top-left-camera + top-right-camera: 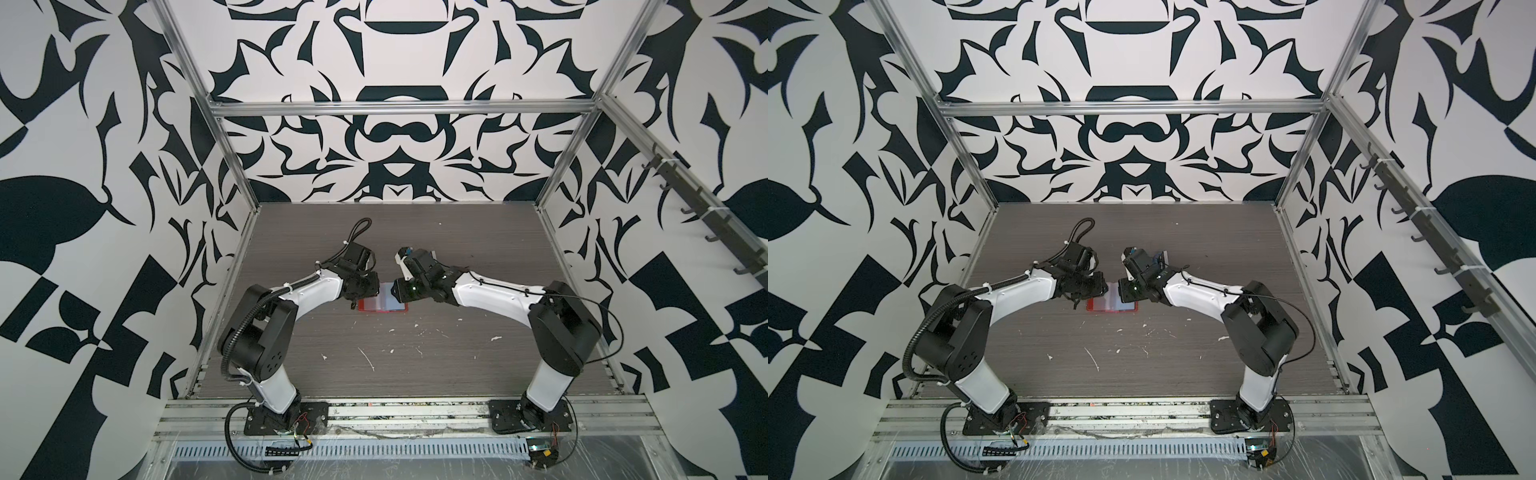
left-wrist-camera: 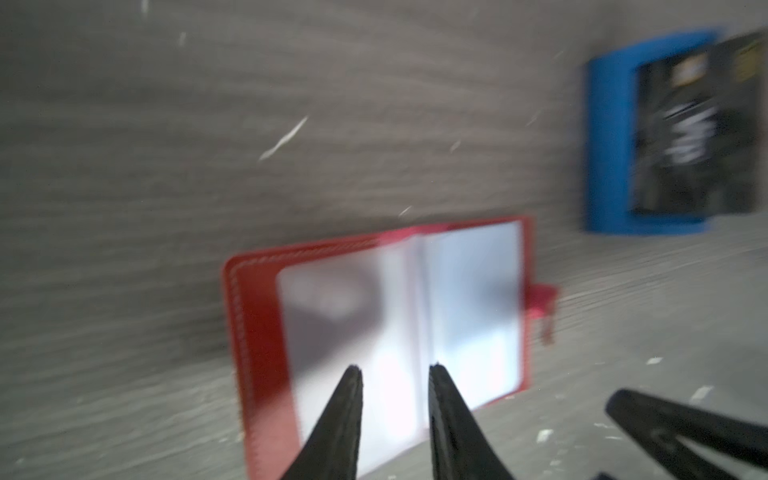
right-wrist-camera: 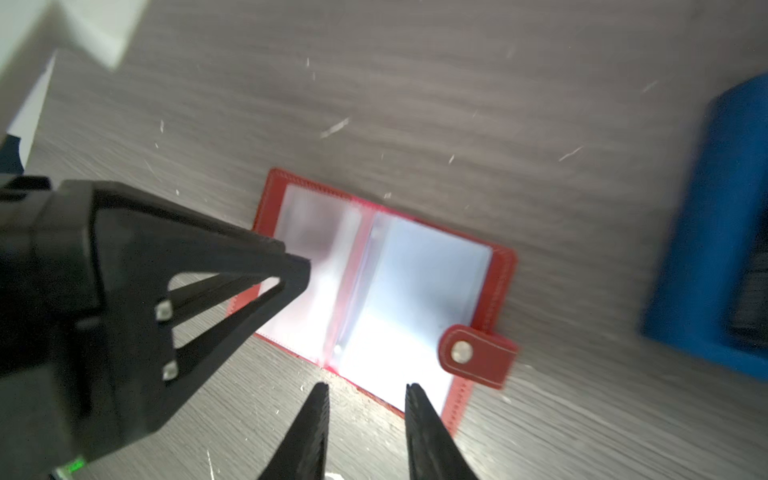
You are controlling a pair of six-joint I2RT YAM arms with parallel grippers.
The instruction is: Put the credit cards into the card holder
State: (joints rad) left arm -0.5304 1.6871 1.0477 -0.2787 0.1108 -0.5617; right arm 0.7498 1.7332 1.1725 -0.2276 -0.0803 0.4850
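- The card holder lies open and flat in the middle of the table. One clear pocket seems to hold a light blue card.
- The left gripper is at its 9 o'clock and the right gripper at 3 o'clock. Both have their jaws parted and empty.
- At 1 o'clock, the blue rack holds a dark card, probably yet to be moved.

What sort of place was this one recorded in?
Most likely a lab robot cell, not a home or shop: an aluminium frame boxes in the wood-grain table, the walls carry a bold black-and-white pattern, and two arms are bolted to a rail at its front edge.
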